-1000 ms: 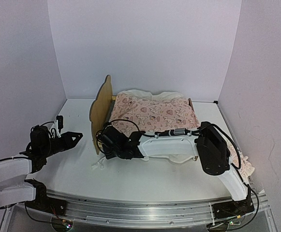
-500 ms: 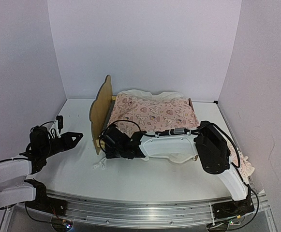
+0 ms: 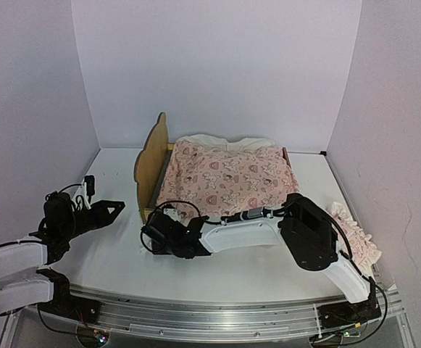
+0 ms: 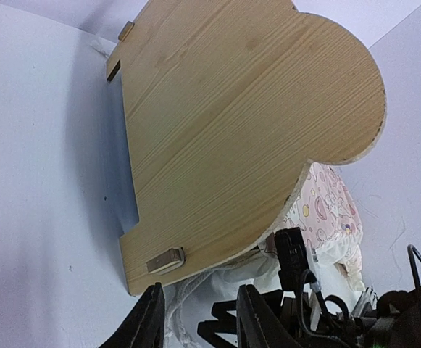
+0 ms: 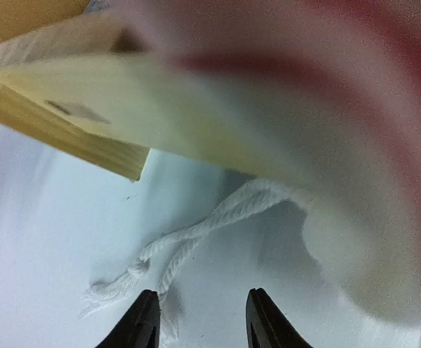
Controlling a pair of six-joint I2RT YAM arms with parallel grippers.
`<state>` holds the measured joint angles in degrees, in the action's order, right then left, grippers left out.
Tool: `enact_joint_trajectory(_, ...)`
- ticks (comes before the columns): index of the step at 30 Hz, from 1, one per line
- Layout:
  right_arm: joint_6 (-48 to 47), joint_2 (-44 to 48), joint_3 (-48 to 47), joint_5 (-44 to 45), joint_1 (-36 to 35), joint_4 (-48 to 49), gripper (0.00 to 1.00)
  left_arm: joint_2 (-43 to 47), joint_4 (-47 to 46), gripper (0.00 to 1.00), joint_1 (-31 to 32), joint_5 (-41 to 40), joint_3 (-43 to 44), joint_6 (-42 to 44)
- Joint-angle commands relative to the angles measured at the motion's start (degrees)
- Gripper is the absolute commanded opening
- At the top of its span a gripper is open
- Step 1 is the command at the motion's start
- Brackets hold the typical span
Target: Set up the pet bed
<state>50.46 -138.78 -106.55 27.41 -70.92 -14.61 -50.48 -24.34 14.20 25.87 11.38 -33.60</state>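
Note:
The pet bed (image 3: pixel 151 161) stands at mid-table, its pale wood bear-ear headboard (image 4: pixel 246 123) on the left. A pink heart-print quilt (image 3: pixel 228 177) covers it. My right gripper (image 3: pixel 149 233) reaches across to the bed's near-left corner, low over the table. In the right wrist view it (image 5: pixel 199 322) is open and holds nothing. A white twisted cord (image 5: pixel 196 232) lies on the table just ahead of it, under the wooden frame (image 5: pixel 65 94). My left gripper (image 3: pixel 114 208) hovers left of the headboard, open (image 4: pixel 199 326) and empty.
A ruffled pink pillow (image 3: pixel 356 241) lies off the bed at the right, partly behind the right arm. White cloth (image 4: pixel 232 279) hangs below the headboard's near corner. White walls close in the table (image 3: pixel 116 254) on three sides.
My right gripper has opened and drawn back from the bed's near-left corner toward the table's front. The quilt now lies spread over the bed. The left arm has barely moved.

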Motion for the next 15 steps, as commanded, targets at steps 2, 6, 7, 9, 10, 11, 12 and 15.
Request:
enact_joint_trajectory(2,5.2,-2.1,-0.2,4.1,0.1,1.7,0.49,1.3,-3.1,0.36,0.1,0.8,-0.6,-0.8)
enact_joint_trajectory(6,7.1,-4.6,-0.2,8.6,0.5,5.0,0.52,1.6,-3.3,0.36,0.1,0.9,-0.7,-0.9)
enact_joint_trajectory(7,7.3,-5.0,-0.2,9.8,0.5,5.7,0.52,1.6,-3.4,0.36,0.1,0.9,-0.8,-0.9)
enact_joint_trajectory(9,7.7,-6.1,-0.3,11.2,0.8,8.5,0.53,1.8,-3.5,0.36,0.2,1.0,-0.8,-1.0)
enact_joint_trajectory(10,7.8,-6.5,-0.5,11.3,1.0,10.0,0.53,1.9,-3.5,0.36,0.2,0.9,-0.9,-1.0)
enact_joint_trajectory(11,7.8,-7.2,-0.9,11.4,1.1,11.1,0.53,1.9,-3.5,0.36,0.1,0.9,-0.9,-1.0)
enact_joint_trajectory(12,7.8,-7.9,-1.3,11.5,1.2,11.8,0.53,1.9,-3.6,0.36,0.1,0.9,-0.9,-1.0)
enact_joint_trajectory(15,8.0,-9.2,-2.4,11.9,1.4,12.6,0.42,1.9,-3.6,0.36,0.2,0.9,-0.9,-1.0)
